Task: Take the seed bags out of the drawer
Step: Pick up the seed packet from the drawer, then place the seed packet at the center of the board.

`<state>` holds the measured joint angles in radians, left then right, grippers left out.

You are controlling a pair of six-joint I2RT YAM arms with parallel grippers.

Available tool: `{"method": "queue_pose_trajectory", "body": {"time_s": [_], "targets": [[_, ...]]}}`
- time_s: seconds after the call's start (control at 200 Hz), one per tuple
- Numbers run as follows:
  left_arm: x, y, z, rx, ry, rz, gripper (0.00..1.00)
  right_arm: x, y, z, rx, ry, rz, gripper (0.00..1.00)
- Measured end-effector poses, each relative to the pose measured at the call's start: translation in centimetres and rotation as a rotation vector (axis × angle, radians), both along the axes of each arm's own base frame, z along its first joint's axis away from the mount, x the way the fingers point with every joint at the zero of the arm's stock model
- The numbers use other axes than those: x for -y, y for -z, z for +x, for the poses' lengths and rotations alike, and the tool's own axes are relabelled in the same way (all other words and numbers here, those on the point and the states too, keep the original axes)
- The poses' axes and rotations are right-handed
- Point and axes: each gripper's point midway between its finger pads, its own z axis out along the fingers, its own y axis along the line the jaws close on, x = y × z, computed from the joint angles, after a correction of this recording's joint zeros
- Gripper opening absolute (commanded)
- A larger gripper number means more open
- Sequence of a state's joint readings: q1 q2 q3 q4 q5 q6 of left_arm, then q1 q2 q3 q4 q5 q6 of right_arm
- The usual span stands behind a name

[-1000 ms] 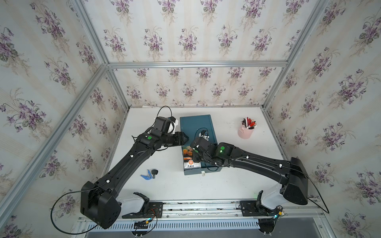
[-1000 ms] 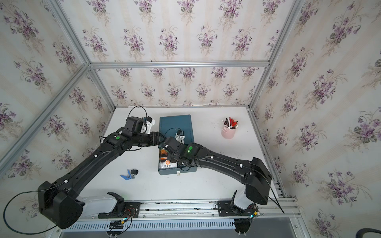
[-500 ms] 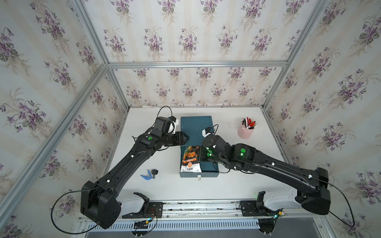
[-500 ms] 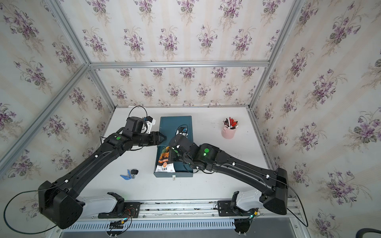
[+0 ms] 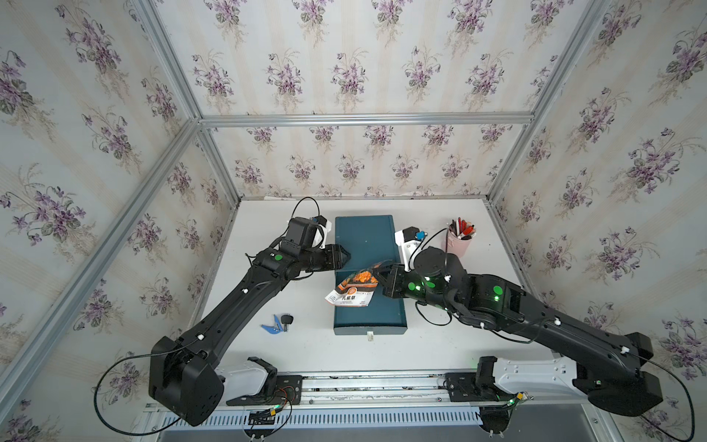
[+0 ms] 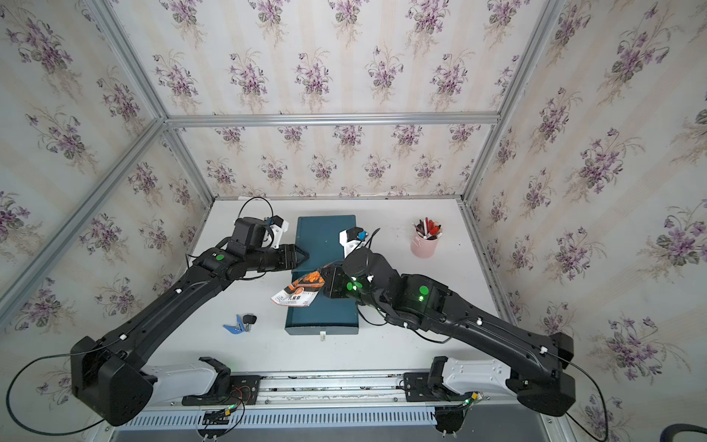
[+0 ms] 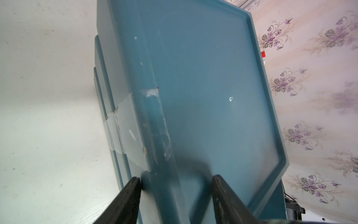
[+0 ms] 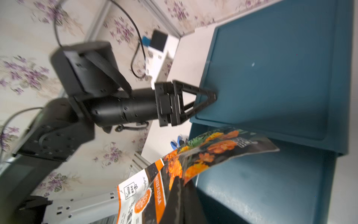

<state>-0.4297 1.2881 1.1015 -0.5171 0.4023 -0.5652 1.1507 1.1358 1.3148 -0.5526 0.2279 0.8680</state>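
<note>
The right end effector [image 5: 378, 276] is clenched on one edge of a flat, glossy, orange-marigold seed bag [image 5: 354, 289]. The bag hangs tilted above the left side of the pulled-out drawer [image 5: 369, 315] of a teal plastic cabinet [image 5: 363, 237] on the white surface [image 5: 306, 344]. The left end effector [image 5: 346, 255] clamps the cabinet's left top rim.

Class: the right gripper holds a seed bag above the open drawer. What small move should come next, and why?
Probably swing the right gripper sideways and lower the bag onto bare table. The bag hangs pinched above the drawer, not yet set down, while the left gripper clamps the cabinet rim.
</note>
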Motion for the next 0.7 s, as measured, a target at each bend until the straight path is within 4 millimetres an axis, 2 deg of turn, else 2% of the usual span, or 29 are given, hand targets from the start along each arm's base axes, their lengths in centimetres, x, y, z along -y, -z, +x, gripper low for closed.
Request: {"method": "queue_pose_trajectory", "body": {"time_s": [0.075,0.145,0.275,0.365,0.405,0.48,0.57,0.699], "targets": [[0.0,0.0,0.1,0.001,-0.001,0.002,0.62,1.6,-1.6,0.7,0.038,0.067,-0.002,0.0],[0.0,0.0,0.1,0.001,-0.002,0.002,0.62,4.0,-2.5,1.8,0.061,0.164,-0.028,0.0],[0.0,-0.1,0.1,0.005,-0.002,0.001,0.62,12.2,-2.2,4.8,0.066,0.429,-0.082,0.0],[0.0,-0.2,0.2,0.004,-0.002,0.001,0.63,17.7,-0.6,6.0,0.036,0.587,-0.137,0.0],[0.0,-0.2,0.2,0.003,-0.002,0.002,0.64,19.3,0.3,6.4,0.02,0.641,-0.164,0.0],[-0.1,-0.2,0.2,0.001,-0.005,0.006,0.66,22.2,4.1,7.3,-0.052,0.714,-0.246,0.0],[-0.2,-0.3,0.1,0.001,-0.01,0.012,0.72,26.4,11.0,7.9,-0.203,0.81,-0.34,0.0],[-0.6,-0.2,0.0,-0.004,-0.021,0.026,0.79,30.4,20.5,6.8,-0.436,0.868,-0.359,0.0]]}}
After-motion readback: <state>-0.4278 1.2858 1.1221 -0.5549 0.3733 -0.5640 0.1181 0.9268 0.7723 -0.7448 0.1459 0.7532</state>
